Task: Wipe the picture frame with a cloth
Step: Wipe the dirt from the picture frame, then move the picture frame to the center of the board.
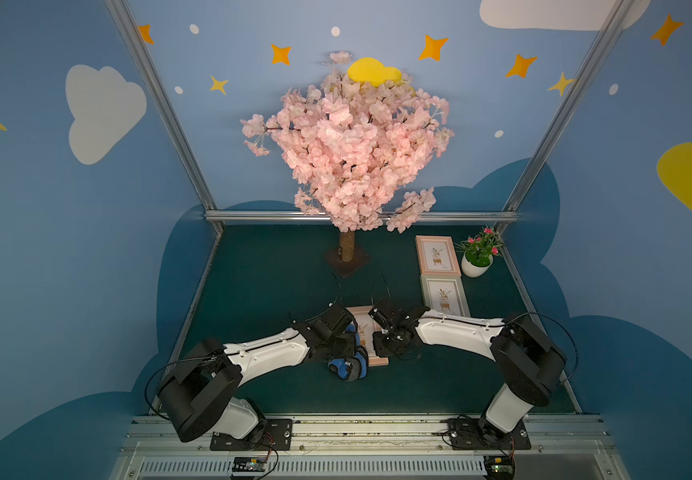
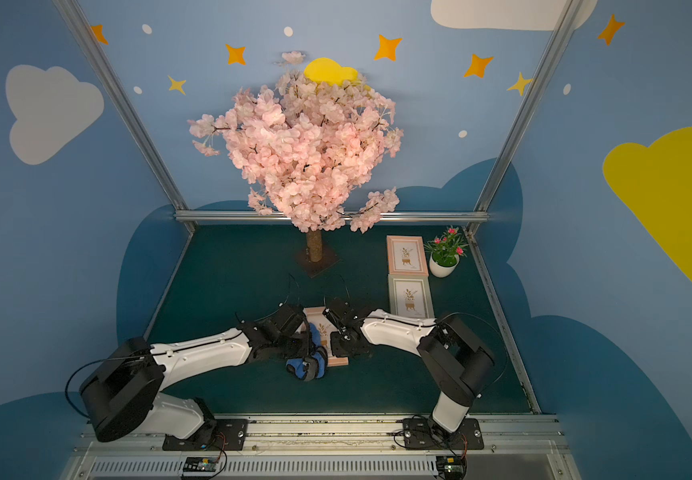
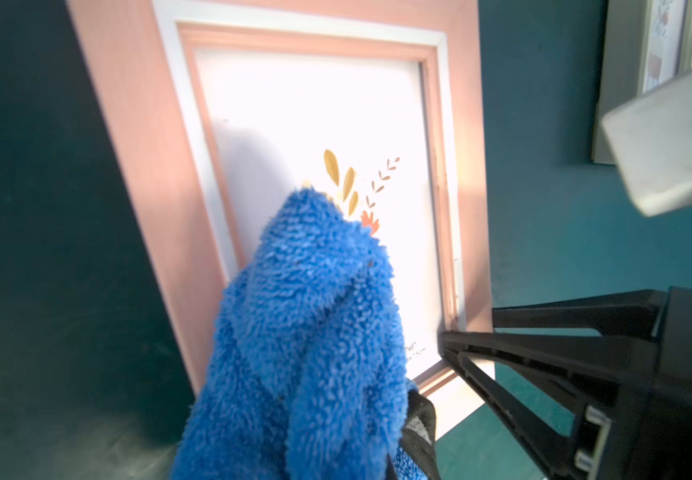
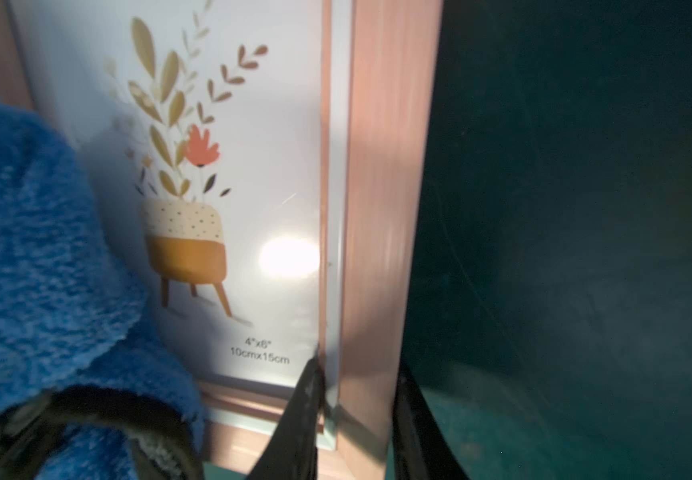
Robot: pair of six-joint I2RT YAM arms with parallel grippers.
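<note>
My left gripper (image 1: 350,349) was fully closed on the cloth (image 3: 315,332), which was bunched up with its blue pile against the glass of the picture frame (image 3: 136,145). My right gripper (image 4: 356,415) was narrow, pinching the frame's side rail near a corner. The frame lay on the green table (image 1: 273,270) between my arms.

The left arm (image 1: 269,353) and right arm (image 1: 456,330) reach inward from their bases, white forearms angled toward each other, black wrists nearly meeting at centre. The left gripper (image 1: 346,347) is clamped tight on the cloth (image 3: 306,332). The right gripper (image 4: 360,415) pinches the picture frame (image 4: 377,208) by its side edge, one black finger on either side.
</note>
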